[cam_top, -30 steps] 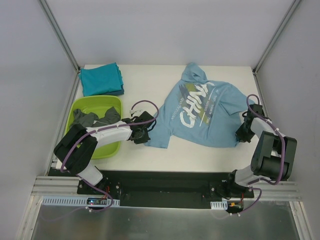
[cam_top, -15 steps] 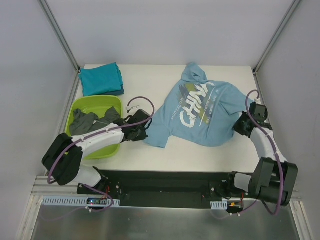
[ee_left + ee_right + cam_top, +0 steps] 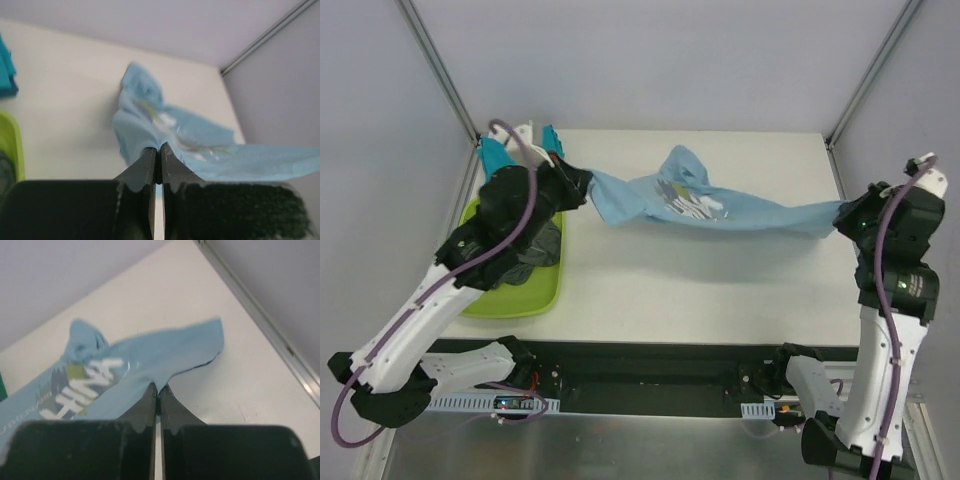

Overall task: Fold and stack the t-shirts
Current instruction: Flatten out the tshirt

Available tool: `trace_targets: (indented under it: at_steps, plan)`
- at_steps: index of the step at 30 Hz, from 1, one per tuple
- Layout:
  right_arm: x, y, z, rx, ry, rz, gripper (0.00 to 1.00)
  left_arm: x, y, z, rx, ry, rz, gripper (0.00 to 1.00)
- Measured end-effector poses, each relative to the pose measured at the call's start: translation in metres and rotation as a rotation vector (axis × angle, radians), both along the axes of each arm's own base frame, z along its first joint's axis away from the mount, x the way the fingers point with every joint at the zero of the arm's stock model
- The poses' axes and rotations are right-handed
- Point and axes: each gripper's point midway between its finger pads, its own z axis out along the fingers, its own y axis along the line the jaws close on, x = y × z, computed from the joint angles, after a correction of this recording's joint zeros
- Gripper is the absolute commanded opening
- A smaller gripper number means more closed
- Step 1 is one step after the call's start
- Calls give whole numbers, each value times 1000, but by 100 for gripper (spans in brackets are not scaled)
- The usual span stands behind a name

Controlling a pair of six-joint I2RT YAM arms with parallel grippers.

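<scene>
Aloft across the middle of the top view, the light blue t-shirt (image 3: 705,205) hangs as a long, narrow band of soft cotton, drawn out between the two arms above the white table (image 3: 700,280). The left gripper (image 3: 582,183) pinches one end of the cloth in the upper left of that view. The right gripper (image 3: 842,218) pinches the other end at the right edge. Between them the fabric sags slightly and bunches into loose folds. A rounded hump of cloth rises near the middle, where the white and green lettering shows crumpled and partly turned under. A soft shadow of the shirt lies on the matte tabletop below it.

From the left wrist, the black fingertips of the left gripper (image 3: 157,150) are pressed together on a thin edge of the blue cloth, which fans away in blurred, rumpled pleats. From the right wrist, the right gripper (image 3: 157,390) shows its tips likewise closed on a fold. The printed letters lie to the lower left, and a smooth flap of sleeve or hem spreads to the right.

A teal t-shirt (image 3: 496,158) sits folded in the upper left corner of the table, partly behind the left arm. Just below it the lime-green tub (image 3: 520,300), glossy plastic with rounded corners, holds a dark grey t-shirt (image 3: 533,262) in a crumpled heap.
</scene>
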Motion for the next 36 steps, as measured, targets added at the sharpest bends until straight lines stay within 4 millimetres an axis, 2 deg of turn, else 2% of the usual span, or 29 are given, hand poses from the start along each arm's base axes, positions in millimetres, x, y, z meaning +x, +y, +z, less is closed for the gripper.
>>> trace_targets:
  at_steps: [5,8,10,14,17,20,22,24,25,27,29,32,33,35,36]
  plan:
    - [-44,-3,98,-77,-197,-55,0,-33,27,127,-84,-285,-49,0]
    - [-74,0,146,-113,-310,-66,0,-63,42,185,-120,-432,-109,0]
    - [-98,4,179,-137,-397,-69,0,-84,49,217,-139,-520,-158,0]
    - [-146,14,234,-180,-574,-68,0,-125,64,265,-175,-671,-242,0]
    - [-174,20,259,-201,-667,-68,0,-144,75,288,-190,-743,-257,0]
    - [-182,22,265,-208,-694,-69,0,-153,84,306,-190,-800,-251,0]
    - [-174,20,260,-206,-668,-70,0,-149,86,311,-172,-816,-223,0]
    - [-156,15,249,-199,-617,-72,0,-131,85,312,-137,-807,-165,0]
    - [-140,11,240,-194,-578,-73,1,-117,82,309,-112,-793,-129,0]
    - [-109,5,222,-182,-504,-73,0,-83,72,301,-54,-753,-52,0]
    - [-64,-5,194,-166,-404,-69,0,-31,53,283,40,-691,41,1]
    - [0,-19,140,-142,-250,-66,0,56,28,235,184,-569,132,1]
    - [20,-23,118,-133,-199,-65,0,88,19,211,228,-518,146,1]
    - [61,-32,67,-116,-89,-60,0,155,2,149,322,-395,157,1]
    - [80,-36,39,-112,-30,-55,0,180,-5,119,357,-341,148,1]
